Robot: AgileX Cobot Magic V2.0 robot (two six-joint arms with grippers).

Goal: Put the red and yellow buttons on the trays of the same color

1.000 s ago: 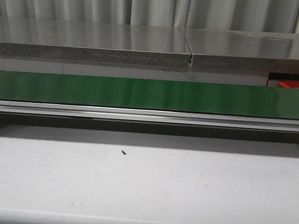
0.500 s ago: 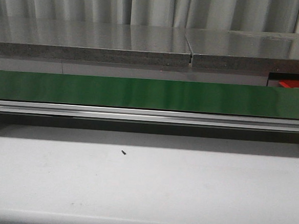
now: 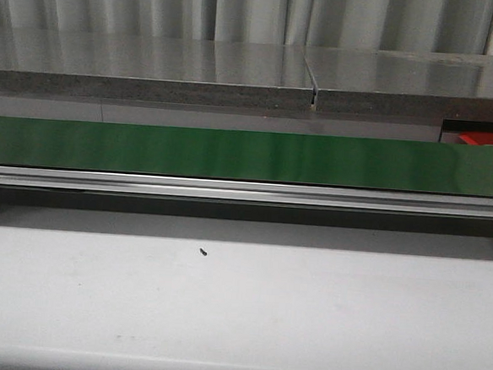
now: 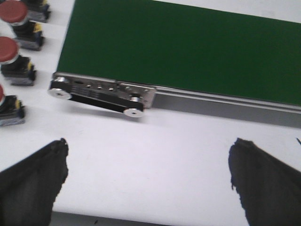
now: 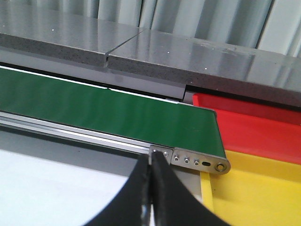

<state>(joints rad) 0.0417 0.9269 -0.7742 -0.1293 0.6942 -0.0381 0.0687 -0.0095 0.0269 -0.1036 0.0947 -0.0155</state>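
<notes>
Three red buttons (image 4: 8,49) on black and yellow bases and a fourth button, its cap out of view, stand in a row on the white table beside the end of the green conveyor belt (image 4: 178,47). My left gripper (image 4: 149,143) hovers open over bare table near that belt end, nothing between its fingers. In the right wrist view my right gripper (image 5: 153,162) is shut and empty, its tips in line with the belt's other end. Just past that end lie the red tray (image 5: 263,127) and, nearer, the yellow tray (image 5: 254,188). Yellow buttons are out of view. Neither gripper shows in the front view.
The conveyor belt (image 3: 248,155) runs across the full width of the table on a metal frame. A grey stone shelf (image 3: 153,68) sits behind it. A small dark speck (image 3: 202,251) lies on the white table (image 3: 238,311). The red tray's edge (image 3: 487,138) peeks out far right.
</notes>
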